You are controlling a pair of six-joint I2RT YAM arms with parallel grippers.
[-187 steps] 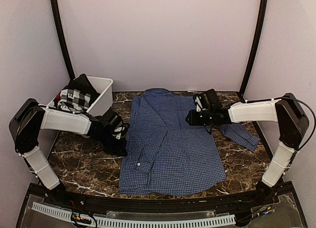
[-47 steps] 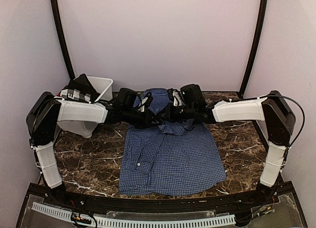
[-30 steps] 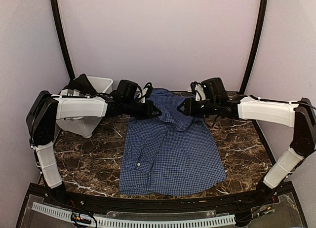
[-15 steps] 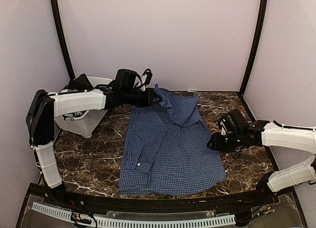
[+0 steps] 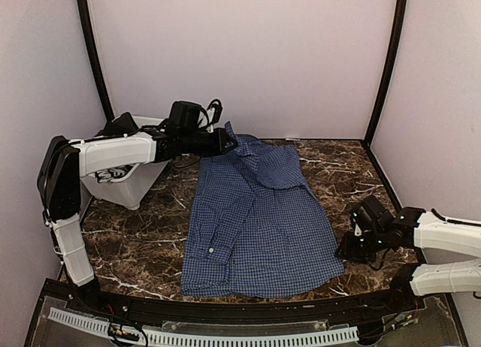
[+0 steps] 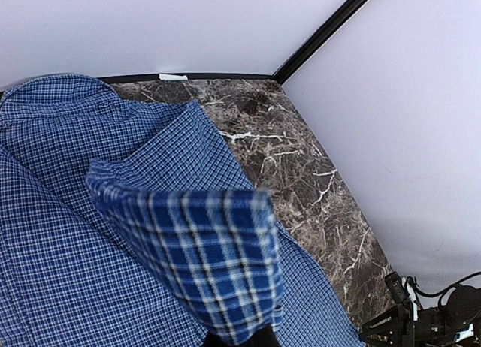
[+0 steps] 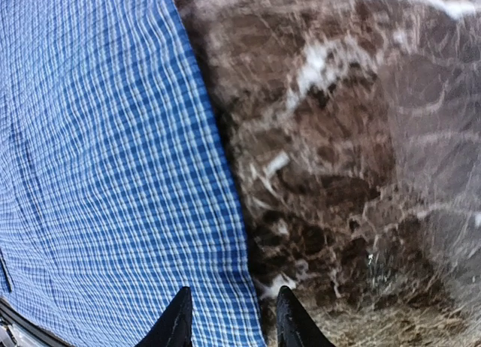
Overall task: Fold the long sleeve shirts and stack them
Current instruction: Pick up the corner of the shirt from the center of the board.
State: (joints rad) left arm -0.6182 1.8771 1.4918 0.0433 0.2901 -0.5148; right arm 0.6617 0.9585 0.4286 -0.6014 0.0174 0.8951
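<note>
Blue check shirt [image 5: 255, 219] lies spread mid-bench [image 5: 128, 242], collar end toward 12 o'clock, hem toward 6. L hand [image 5: 230, 142] is clamped on cloth at the shirt's 11 o'clock corner and holds that bit up off the bench. In the L wrist view a fold of check rises to the hand [image 6: 244, 338] at frame bottom. R hand [image 5: 344, 249] sits low by the shirt's 4 o'clock edge, jaws apart, gripping nothing; the shirt's edge [image 7: 225, 234] runs under the gap. White bin [image 5: 143, 183] at 10 o'clock, partly behind L arm.
</note>
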